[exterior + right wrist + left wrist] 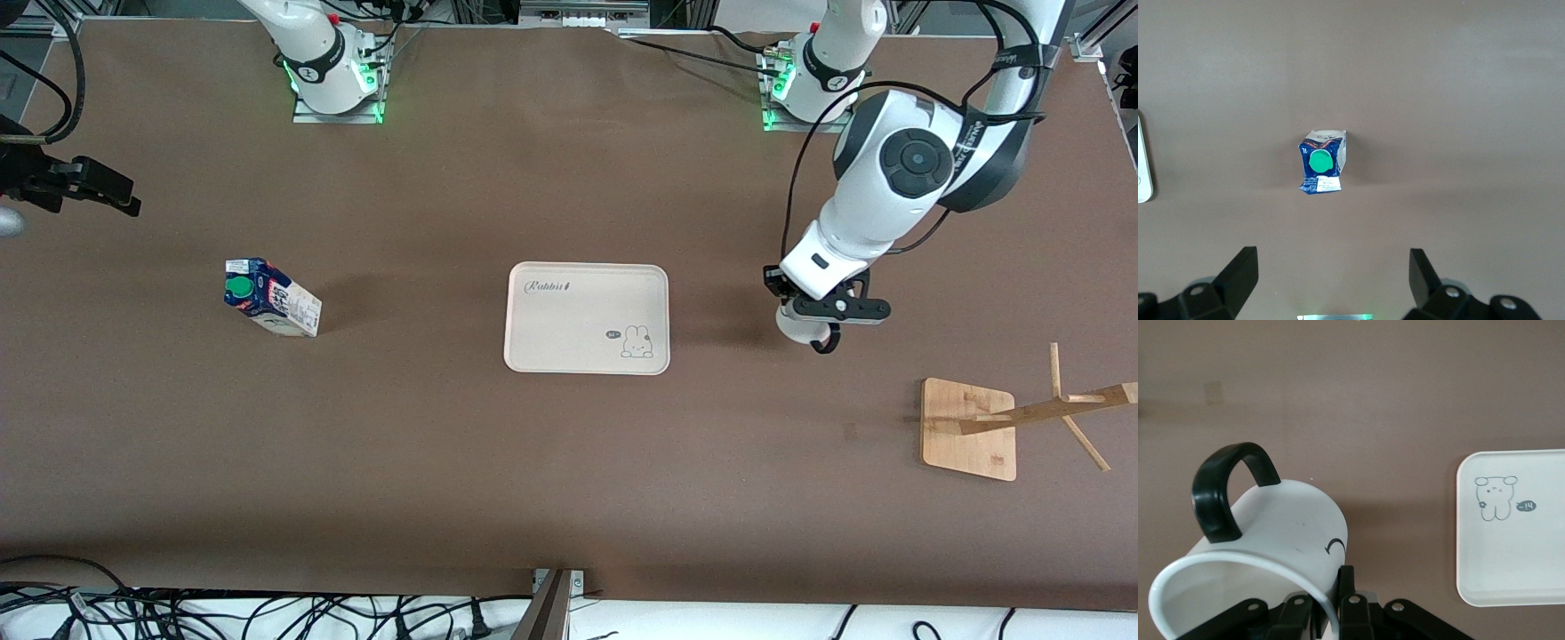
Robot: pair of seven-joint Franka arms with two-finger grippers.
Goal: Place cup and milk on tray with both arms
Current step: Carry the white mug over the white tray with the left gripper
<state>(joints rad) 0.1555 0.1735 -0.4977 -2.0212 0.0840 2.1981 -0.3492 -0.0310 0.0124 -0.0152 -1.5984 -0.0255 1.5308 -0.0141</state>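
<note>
While the left gripper (822, 322) is clamped on the rim wall of the cup (1271, 540), we hold it off the table (569, 462) with only a thin bite: one finger inside the mouth, one outside, the black handle (1225, 490) sticking out away from the fingers. From that gripper the tray (587, 317) lies toward the right arm's end, near but apart, and bare. The wooden rack (987, 427) sits on the gripper's other flank, nearer the front camera, clear of our path.

Our main worry is the cup itself. It hangs tilted in the grip, so if we let go before its base is flat on the tray it could tip and roll off. A rim pinch can also let it swing during the traverse.

Our right gripper (1331, 280) hangs spread wide, high above the table at its own end, with the milk (271, 298) standing upright below and ahead of it, well apart from the tray. A descent off centre would, we judge, knock the narrow carton over rather than straddle it. Both arms converging on one tray risks a clash.
</note>
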